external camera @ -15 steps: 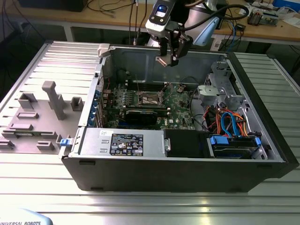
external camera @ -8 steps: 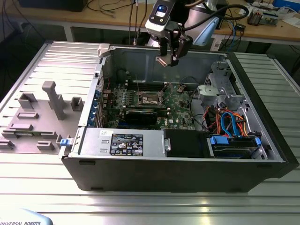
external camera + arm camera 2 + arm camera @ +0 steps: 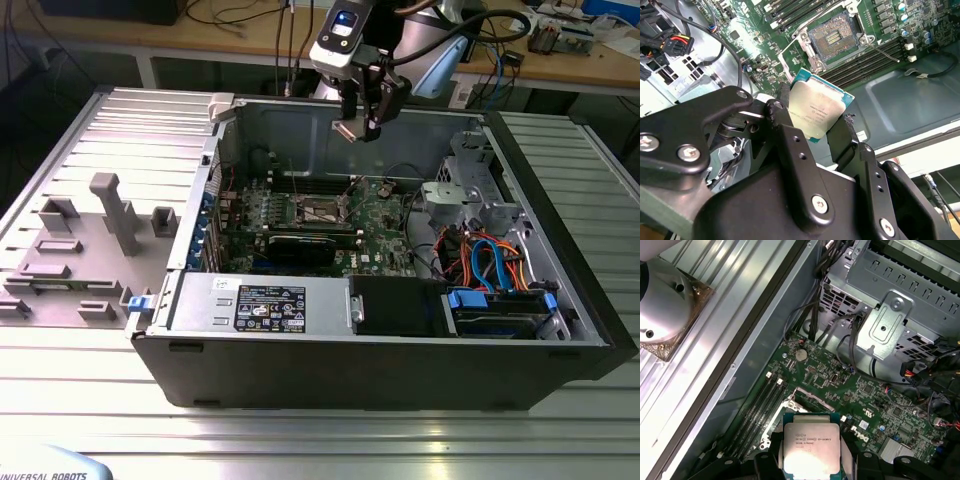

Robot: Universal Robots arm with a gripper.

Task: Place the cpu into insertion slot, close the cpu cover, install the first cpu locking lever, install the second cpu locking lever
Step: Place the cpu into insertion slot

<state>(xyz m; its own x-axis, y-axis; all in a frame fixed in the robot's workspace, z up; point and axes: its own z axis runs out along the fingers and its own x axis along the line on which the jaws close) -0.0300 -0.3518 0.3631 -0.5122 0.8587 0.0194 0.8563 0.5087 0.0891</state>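
My gripper (image 3: 361, 127) hangs above the open computer case, over its back wall, and is shut on the cpu (image 3: 346, 131). In both wrist views the cpu (image 3: 816, 111) (image 3: 811, 444) is a flat silver-grey square with a teal edge, pinched between the two black fingers (image 3: 782, 100). The insertion slot (image 3: 834, 35) (image 3: 320, 209) lies below on the green motherboard, its dark centre bare inside a metal rim. The cpu cover (image 3: 788, 59) looks swung up at the slot's side. A thin lever wire (image 3: 886, 51) sticks out beside the slot. In the first wrist view the cpu hides most of the slot.
Long memory slots (image 3: 867, 57) flank the socket. A black graphics card (image 3: 300, 246), a power supply (image 3: 265, 302), a metal drive cage (image 3: 468, 185) and coloured cables (image 3: 485, 262) crowd the case. A grey fixture (image 3: 113, 212) stands on the table at the exterior view's left.
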